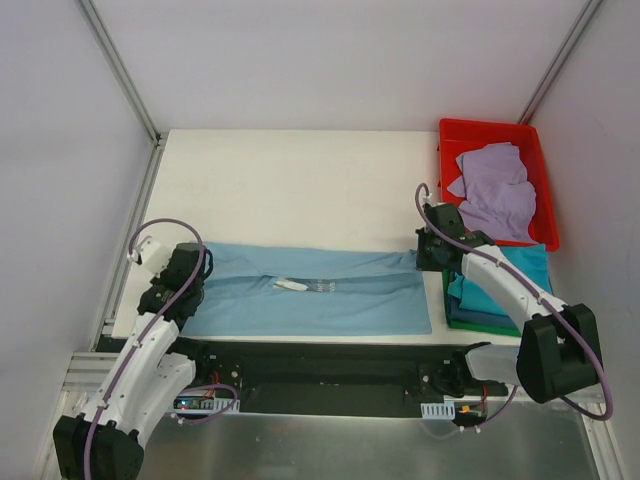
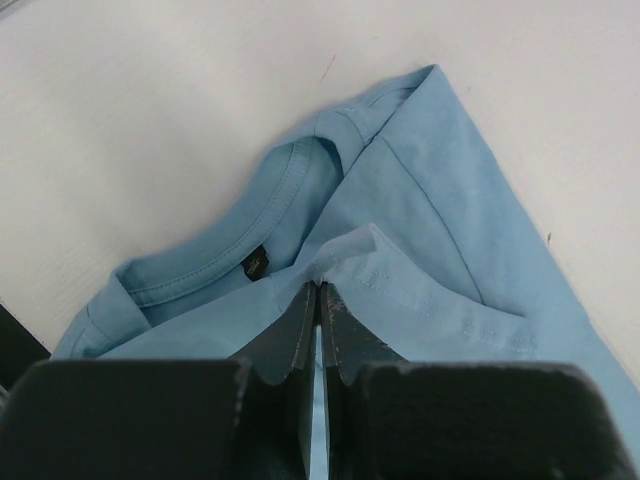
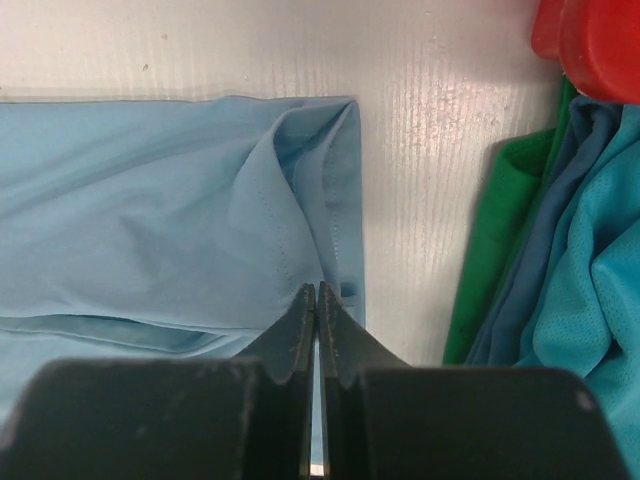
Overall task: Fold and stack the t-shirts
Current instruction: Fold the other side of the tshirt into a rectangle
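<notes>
1. Table (image 1: pixel 300 170): white, flat, walled on three sides.
2. Light blue t-shirt (image 1: pixel 330 300): laid flat in a long band along the near edge of the table, running left to right. Both long sides are folded inward to a seam down the middle. The collar end is at the left and the hem end at the right. A small white mark (image 1: pixel 291 286) shows near the middle seam.
3. Left arm (image 1: pixel 150 345): at the collar end of the shirt. The left jaws are pressed together, with a raised fold of light blue cloth pinched between the tips just beside the neckline.
4. Right arm (image 1: pixel 520 295): at the hem end, reaching over the stack. The right jaws are closed tip to tip on the far right hem corner, where the cloth is ridged up.
5. Red bin (image 1: pixel 495 132): at the far right corner of the table.
6. Stack of folded t-shirts (image 1: pixel 528 268): just near of the bin and right of the light blue shirt, apart from it. Teal (image 3: pixel 600 260) lies on top, blue (image 3: pixel 540 250) under it, and green (image 3: pixel 495 250) lowest.
7. Lavender t-shirt (image 1: pixel 497 190): crumpled inside the bin.
8. Neck label (image 2: pixel 256 266): small and dark, inside the collar.
</notes>
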Controlling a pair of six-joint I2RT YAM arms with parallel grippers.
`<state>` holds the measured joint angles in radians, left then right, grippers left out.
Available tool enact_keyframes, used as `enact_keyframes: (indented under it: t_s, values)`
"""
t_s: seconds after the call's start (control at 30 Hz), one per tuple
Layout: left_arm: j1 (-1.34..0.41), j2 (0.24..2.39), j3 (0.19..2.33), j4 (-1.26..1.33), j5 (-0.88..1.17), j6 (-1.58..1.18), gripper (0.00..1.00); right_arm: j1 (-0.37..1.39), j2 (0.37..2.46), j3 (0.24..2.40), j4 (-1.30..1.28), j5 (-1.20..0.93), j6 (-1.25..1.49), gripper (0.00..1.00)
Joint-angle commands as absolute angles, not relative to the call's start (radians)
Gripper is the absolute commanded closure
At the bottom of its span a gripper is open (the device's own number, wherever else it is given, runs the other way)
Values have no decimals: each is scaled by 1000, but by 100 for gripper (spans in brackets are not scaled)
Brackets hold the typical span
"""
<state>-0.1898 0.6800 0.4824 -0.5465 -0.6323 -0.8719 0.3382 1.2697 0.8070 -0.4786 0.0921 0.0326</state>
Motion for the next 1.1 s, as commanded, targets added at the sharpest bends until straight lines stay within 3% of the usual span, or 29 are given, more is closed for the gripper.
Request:
enact_keyframes:
  t_s: [0.0, 0.27, 0.5, 0.53, 0.57, 0.67, 0.73, 0.83, 0.87, 0.97, 1.07]
  values:
    - [-187, 646, 498, -552, -669, -904, 100, 331, 1220, 816, -509, 89, 45, 100]
    - [-187, 667, 462, -554, -652, -960, 100, 331, 1184, 767, -511, 80, 55, 99]
    - [-187, 687, 400, -563, -635, -1041, 98, 331, 1210, 729, -505, 94, 93, 92]
    - [-187, 683, 397, -568, -634, -1051, 90, 331, 1210, 723, -511, 97, 101, 92]
    - [-187, 674, 396, -577, -634, -1060, 81, 331, 1206, 719, -515, 98, 109, 85]
    - [-187, 629, 405, -600, -627, -1086, 55, 331, 1175, 719, -543, 106, 133, 47]
    - [-187, 595, 413, -603, -606, -1117, 26, 333, 1138, 723, -549, 104, 156, 36]
    - [-189, 562, 442, -603, -557, -1138, 1, 334, 1072, 730, -540, 52, 173, 20]
    - [-189, 558, 455, -601, -549, -1132, 1, 331, 1053, 735, -534, 17, 173, 4]
    - [-189, 590, 503, -572, -485, -1064, 1, 334, 1008, 741, -493, -86, 169, 4]
    - [-189, 708, 534, -421, -259, -892, 1, 334, 1025, 724, -413, -208, 178, 4]
